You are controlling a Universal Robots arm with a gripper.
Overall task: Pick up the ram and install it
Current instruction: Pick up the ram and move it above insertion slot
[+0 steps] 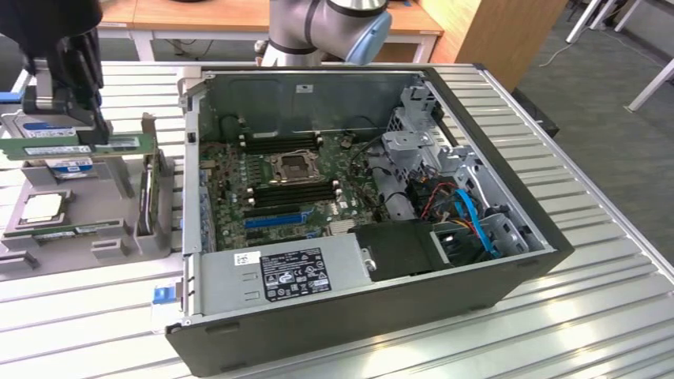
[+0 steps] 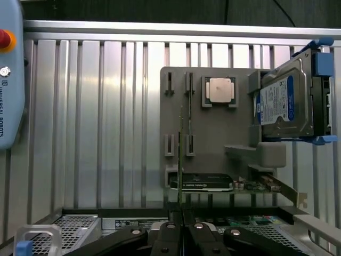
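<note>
Green and thin, the ram (image 1: pixel 72 147) sat clamped along its upper edge between the jaws of the gripper (image 1: pixel 65 133), which stood narrow and pressed against its two faces. Straight beyond the fingertips lay a grey holder (image 2: pixel 213 138), apart from the held stick, carrying a square processor (image 2: pixel 220 89), a hard drive (image 2: pixel 282 104) off to one side of the jaws and a graphics card (image 2: pixel 205 182) nearer them. Well away from the jaws, toward the exterior view's right, the open computer case (image 1: pixel 506 260) lay on its side with its motherboard (image 1: pixel 284 181) facing up
</note>
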